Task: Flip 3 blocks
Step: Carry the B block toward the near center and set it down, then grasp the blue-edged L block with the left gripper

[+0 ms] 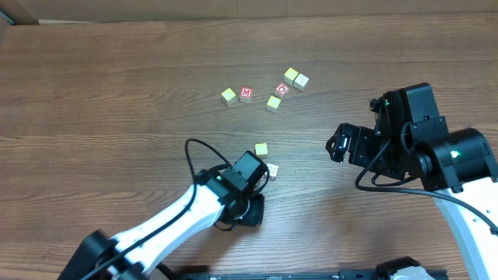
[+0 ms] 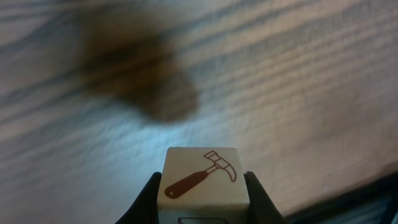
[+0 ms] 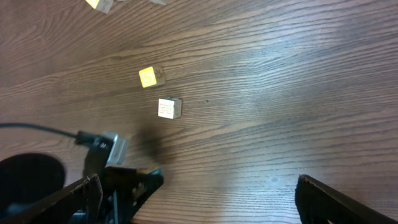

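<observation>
Seen from the overhead camera, the yellow block [image 1: 261, 149] lies on the brown wooden table [image 1: 93, 93], and I use it as the reference. The whitish block [image 1: 273, 170] sits just beside it, on the near side and a little to the right, and the two do not touch. The left arm [image 1: 194, 206] reaches in from the near-left corner. Its wrist ends just beside the yellow block, on the near-left side, and the fingers are hidden under the wrist here. The right gripper [image 1: 336, 145] hangs well apart from the yellow block, to its right. Its jaws are spread wide and there is nothing between them. Behind the yellow block is a loose group of other cubes, among them the red M cube [image 1: 246, 94] and the red O cube [image 1: 282, 89]. In the left wrist camera, the left gripper [image 2: 202, 193] is closed narrowly on the hammer block [image 2: 200, 177], a pale cube with a red-brown hammer printed on its face. One finger presses on each side. I cannot tell whether this cube touches the table. In the right wrist camera, the right gripper [image 3: 198, 186] stands fully spread and empty. Ahead of it the whitish block [image 3: 169, 107] lies just beside the yellow block [image 3: 148, 76] with a small gap between them.
</observation>
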You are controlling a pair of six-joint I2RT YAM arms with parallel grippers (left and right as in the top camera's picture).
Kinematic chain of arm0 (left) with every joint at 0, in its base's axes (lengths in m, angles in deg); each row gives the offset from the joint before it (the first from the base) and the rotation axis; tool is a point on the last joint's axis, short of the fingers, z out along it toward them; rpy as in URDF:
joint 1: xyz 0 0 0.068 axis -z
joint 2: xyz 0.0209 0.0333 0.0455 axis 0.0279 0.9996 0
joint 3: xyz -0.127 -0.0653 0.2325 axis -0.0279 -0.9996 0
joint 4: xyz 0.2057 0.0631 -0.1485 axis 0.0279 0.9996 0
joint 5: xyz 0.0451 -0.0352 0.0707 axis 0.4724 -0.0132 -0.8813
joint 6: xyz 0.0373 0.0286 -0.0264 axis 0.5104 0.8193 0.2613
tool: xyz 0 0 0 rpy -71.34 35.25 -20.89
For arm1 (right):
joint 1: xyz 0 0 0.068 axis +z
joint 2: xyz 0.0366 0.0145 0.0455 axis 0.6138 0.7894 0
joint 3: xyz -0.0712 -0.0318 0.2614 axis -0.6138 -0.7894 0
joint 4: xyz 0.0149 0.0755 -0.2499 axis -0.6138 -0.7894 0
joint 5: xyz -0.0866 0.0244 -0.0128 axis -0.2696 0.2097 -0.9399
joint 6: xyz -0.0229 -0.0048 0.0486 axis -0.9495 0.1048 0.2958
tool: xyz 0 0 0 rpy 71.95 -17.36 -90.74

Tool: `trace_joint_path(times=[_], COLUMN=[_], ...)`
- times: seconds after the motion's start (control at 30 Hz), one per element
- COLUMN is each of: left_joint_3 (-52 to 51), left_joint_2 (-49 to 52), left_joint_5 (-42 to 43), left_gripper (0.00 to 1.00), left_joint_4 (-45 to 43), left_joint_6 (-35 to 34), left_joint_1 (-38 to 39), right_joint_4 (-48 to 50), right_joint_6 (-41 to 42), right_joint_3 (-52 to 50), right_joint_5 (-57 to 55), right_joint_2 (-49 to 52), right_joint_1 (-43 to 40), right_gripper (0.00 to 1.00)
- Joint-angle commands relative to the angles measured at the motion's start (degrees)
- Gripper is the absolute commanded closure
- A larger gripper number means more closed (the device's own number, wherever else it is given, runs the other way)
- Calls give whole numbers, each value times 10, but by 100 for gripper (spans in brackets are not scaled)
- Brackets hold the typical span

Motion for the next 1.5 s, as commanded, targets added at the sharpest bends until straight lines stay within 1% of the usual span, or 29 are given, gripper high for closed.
trace_joint_path(times=[0.0, 0.17, 0.3, 0.47, 0.53, 0.67, 0.77, 0.9, 1.13, 1.23, 1.37, 1.43, 1.47], left_joint_3=[-3, -3, -3, -3, -3, -3, -3, -3, 21, 53, 113, 139, 149], left_joint_2=[45, 91, 117, 120, 120, 120, 120, 120, 114, 104, 91, 87, 87], left_joint_5=[48, 85, 100, 108, 108, 108, 105, 101, 87, 60, 1, -15, -17], left_gripper=[92, 93, 93, 92, 87, 67, 59, 56, 55, 54, 52, 48, 43], left_joint_4=[-60, -111, -122, -136, -136, -136, -136, -139, -130, -93, -18, 2, 5], left_joint_6=[-24, -42, -41, -41, -41, -41, -41, -41, -26, -24, -16, 4, 18], left_joint_1=[1, 2, 2, 1, 1, 1, 1, 1, 1, 1, 1, 1, 1], right_joint_4=[1, 1, 1, 1, 0, -1, -1, -2, -5, -5, -5, -5, -5], right_joint_6=[-4, -4, -4, -4, -4, -4, -4, -4, -4, -4, -4, -4, -4], right_joint_3=[12, 12, 12, 12, 12, 12, 12, 12, 12, 12, 12, 12, 12], right_joint_5=[-1, -1, -1, -1, -1, -2, -1, -1, -1, -1, -2, -2, -2], right_joint_2=[1, 1, 1, 1, 1, 1, 1, 1, 1, 1, 1, 1, 1], right_joint_1=[-2, -2, -2, -2, -2, -2, -2, -2, -2, -2, -2, -2, -2], right_gripper=[0, 0, 0, 0, 0, 0, 0, 0, 0, 0, 0, 0, 0])
